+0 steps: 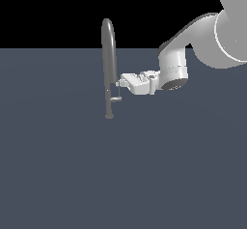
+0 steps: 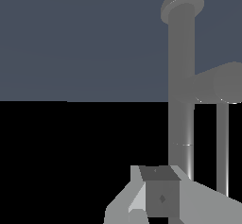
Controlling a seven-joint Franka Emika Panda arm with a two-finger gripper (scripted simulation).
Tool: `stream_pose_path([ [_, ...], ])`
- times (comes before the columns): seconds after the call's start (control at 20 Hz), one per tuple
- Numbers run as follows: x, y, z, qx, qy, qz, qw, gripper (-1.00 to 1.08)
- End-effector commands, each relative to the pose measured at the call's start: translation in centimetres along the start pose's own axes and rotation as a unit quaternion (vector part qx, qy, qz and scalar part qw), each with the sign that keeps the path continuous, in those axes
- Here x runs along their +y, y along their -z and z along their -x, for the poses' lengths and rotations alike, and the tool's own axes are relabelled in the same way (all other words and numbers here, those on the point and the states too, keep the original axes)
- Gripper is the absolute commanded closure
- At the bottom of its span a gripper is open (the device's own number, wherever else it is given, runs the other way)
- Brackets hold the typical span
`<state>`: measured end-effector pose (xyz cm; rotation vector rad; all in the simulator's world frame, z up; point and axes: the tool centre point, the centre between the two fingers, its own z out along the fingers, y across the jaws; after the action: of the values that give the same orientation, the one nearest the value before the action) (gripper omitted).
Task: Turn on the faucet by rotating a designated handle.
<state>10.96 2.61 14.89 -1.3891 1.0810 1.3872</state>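
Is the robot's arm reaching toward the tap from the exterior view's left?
No, the white arm comes in from the exterior view's right, with its gripper beside the faucet.

My arm renders white with pale grey shading; my gripper is white too, its finger darker grey up close. The faucet is plain metallic grey with bright highlight streaks, the handle a lighter grey. The floor is flat slate blue; the backdrop is black.
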Motion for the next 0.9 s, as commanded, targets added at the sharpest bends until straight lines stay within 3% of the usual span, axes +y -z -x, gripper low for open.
stream_pose_path([
  [0.0,0.3,0.0,0.1,0.0,0.0,0.0,1.0,1.08],
  [0.85,2.5,0.1,0.7,0.0,-0.001,-0.002,1.0,1.08],
])
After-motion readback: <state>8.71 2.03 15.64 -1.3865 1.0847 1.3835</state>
